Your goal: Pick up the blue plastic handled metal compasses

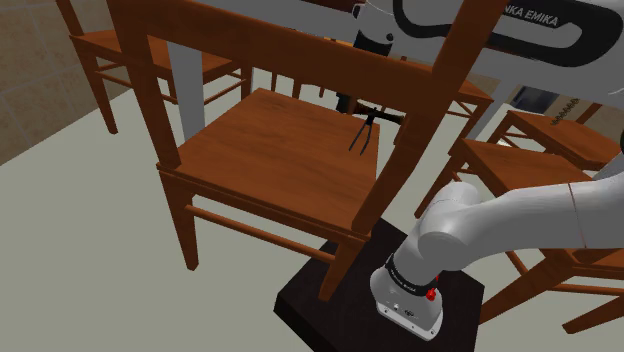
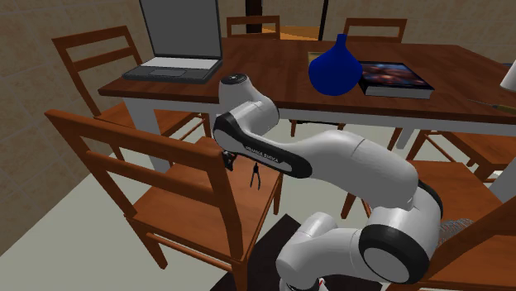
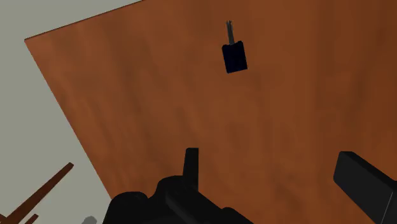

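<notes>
Two gripper fingers: black, set well apart, clasping nothing; gripper open above the seat.
Compasses: upright on the wooden chair seat, legs spread, near the seat's far edge toward the shoulder view's right; from the wrist, a dark blue handle block with a thin metal tip, ahead of the gripper and apart from both fingers.
Writing: "NKA EMIKA" in white on the arm's dark band; small lettering on the arm's dark band in the second exterior view, unreadable.
Worktop: dark wood, bearing an open laptop, a blue vase and a book.
Stand: black box, just beside the chair.
</notes>
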Controlling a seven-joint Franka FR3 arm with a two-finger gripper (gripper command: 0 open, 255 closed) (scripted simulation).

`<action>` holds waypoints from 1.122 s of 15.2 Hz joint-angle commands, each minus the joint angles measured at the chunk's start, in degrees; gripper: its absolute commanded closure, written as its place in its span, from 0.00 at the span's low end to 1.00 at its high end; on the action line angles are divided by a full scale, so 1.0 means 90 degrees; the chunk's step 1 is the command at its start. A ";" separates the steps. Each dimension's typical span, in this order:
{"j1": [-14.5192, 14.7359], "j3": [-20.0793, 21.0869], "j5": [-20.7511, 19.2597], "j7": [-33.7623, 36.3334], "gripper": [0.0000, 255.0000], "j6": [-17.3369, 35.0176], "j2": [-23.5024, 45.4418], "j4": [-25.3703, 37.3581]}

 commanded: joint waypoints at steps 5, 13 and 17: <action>0.0698 -0.0295 -0.0902 -0.2740 0.00 -0.1937 0.0646 0.0628; 0.0946 -0.0403 -0.1364 -0.3666 0.00 -0.2053 0.0721 0.0174; 0.0947 -0.0420 -0.1371 -0.3635 1.00 -0.1925 0.0700 0.0021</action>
